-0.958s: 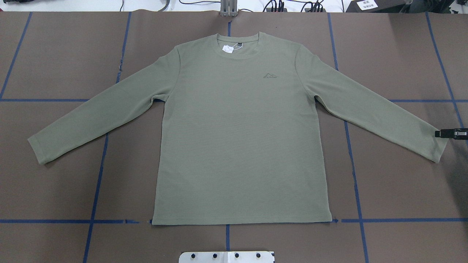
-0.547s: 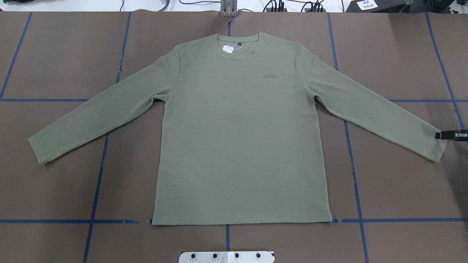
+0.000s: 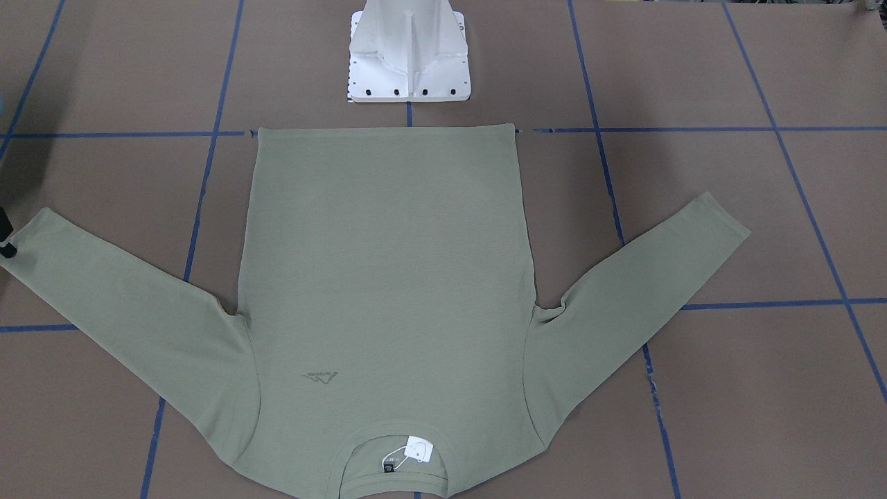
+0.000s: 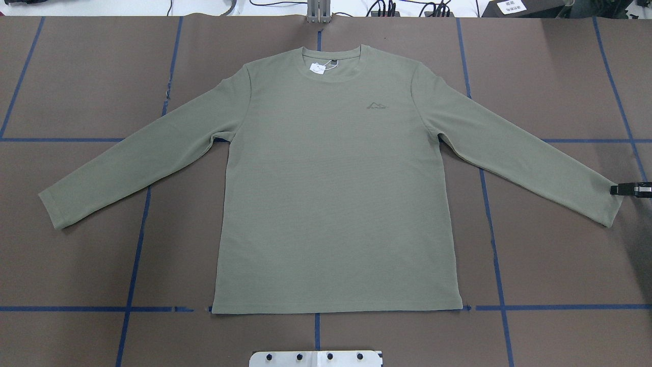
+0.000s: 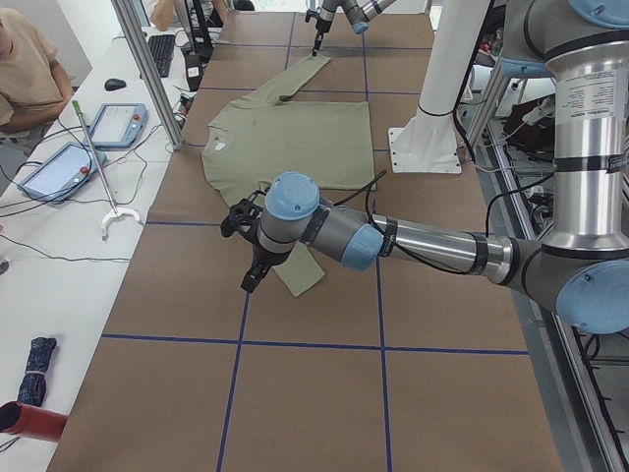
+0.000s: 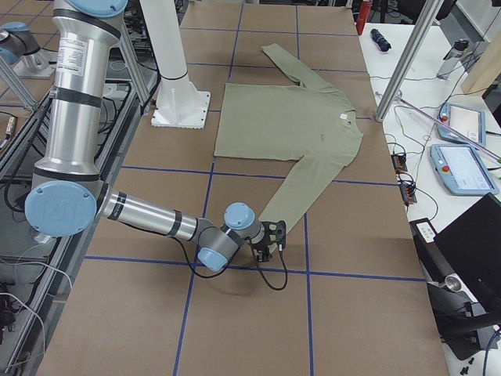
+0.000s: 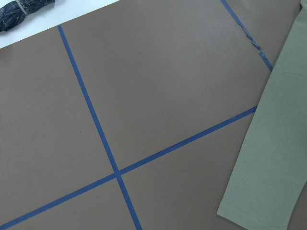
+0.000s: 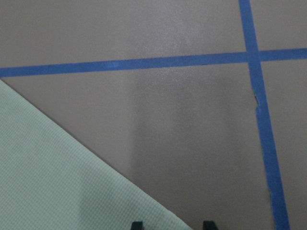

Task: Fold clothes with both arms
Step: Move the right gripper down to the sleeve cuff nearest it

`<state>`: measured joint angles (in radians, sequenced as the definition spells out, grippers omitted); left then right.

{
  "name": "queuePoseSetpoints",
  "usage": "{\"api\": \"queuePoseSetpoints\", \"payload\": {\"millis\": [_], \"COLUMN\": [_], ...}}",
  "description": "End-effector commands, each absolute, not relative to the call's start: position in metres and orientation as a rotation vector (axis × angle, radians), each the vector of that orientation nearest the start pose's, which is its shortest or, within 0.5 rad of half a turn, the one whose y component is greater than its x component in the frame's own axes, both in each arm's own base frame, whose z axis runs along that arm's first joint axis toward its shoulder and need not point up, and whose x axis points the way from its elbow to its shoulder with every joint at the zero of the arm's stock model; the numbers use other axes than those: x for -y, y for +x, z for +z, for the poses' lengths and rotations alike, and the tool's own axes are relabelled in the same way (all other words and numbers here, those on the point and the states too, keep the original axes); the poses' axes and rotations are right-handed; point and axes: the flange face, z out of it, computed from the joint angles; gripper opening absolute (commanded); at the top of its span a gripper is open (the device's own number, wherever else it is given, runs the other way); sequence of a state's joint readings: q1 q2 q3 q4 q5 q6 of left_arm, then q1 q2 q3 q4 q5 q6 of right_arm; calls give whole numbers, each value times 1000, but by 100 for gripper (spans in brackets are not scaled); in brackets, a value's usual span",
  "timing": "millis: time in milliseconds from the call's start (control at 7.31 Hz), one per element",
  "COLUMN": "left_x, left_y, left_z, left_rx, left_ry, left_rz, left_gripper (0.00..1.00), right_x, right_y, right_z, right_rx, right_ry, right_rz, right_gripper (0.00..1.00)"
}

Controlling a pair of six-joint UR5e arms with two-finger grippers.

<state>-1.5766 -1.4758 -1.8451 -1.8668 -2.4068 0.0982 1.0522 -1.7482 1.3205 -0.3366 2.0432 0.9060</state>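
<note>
The sage-green long-sleeved shirt (image 4: 331, 193) lies flat and face up on the brown table, collar away from the robot, both sleeves spread out. My right gripper (image 4: 629, 189) sits low at the right cuff (image 4: 608, 209), seen at the frame edge (image 3: 5, 239) in the front-facing view. The right wrist view shows its two fingertips (image 8: 137, 224) apart, open, beside the sleeve edge (image 8: 72, 182). The left gripper (image 5: 251, 270) hovers over the left cuff (image 7: 261, 191); it appears only in the exterior left view, so I cannot tell whether it is open or closed.
The white pedestal base (image 3: 409, 62) stands just behind the shirt's hem. Blue tape lines (image 4: 135, 255) grid the table. A dark rolled cloth (image 7: 24, 7) lies off the table's left end. Tablets (image 5: 59, 167) and a seated person (image 5: 25, 69) are on the operators' side.
The right gripper has slid slightly outward and towards the robot along the right cuff. The shirt has not moved.
</note>
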Motion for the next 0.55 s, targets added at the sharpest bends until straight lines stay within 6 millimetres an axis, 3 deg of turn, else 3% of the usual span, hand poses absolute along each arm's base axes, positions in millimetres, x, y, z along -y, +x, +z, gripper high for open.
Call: {"api": "queuePoseSetpoints", "payload": {"millis": [0,410], "left_x": [464,464], "left_y": [-62,-62], "left_z": [529,531], "left_rx": [-797,-797], "left_ry": [490,488], "left_rz": [284,283], "left_gripper": [100,100], "right_x": [408,425], "right_y": [-132,-143], "right_z": [722,700], "right_rx": [868,900], "right_ry": [323,353], "right_rz": [163,146], "right_gripper": [0,0]}}
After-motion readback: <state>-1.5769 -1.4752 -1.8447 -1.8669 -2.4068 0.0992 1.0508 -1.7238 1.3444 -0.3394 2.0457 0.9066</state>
